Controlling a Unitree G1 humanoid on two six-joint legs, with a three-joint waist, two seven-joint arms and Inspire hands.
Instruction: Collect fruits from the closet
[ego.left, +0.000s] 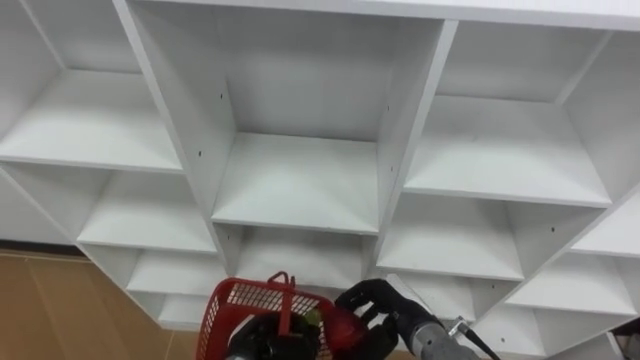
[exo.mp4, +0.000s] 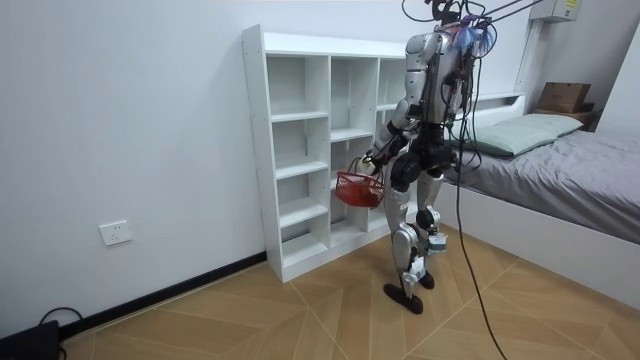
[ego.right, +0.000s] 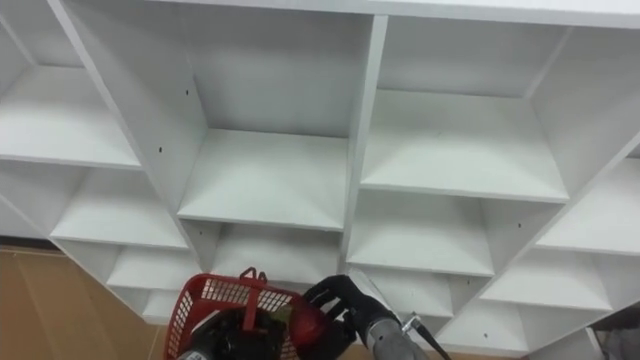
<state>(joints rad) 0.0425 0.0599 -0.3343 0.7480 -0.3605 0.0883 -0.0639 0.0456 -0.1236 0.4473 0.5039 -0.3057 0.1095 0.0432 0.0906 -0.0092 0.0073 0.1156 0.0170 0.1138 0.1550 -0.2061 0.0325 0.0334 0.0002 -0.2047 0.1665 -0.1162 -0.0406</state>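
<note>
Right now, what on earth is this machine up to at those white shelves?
The robot stands facing the white shelf unit, collecting fruit. Its left hand carries a red basket low in front of it. Its right hand is curled round a red fruit right at the basket's rim, seemingly about to drop it in.

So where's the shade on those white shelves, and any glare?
Left eye view: the tall white shelf unit is evenly lit, with soft grey shade deep in each compartment and no glare. Room view: the same soft light, compartments greyer than their front edges. Right eye view: the red plastic basket looks dark inside.
</note>
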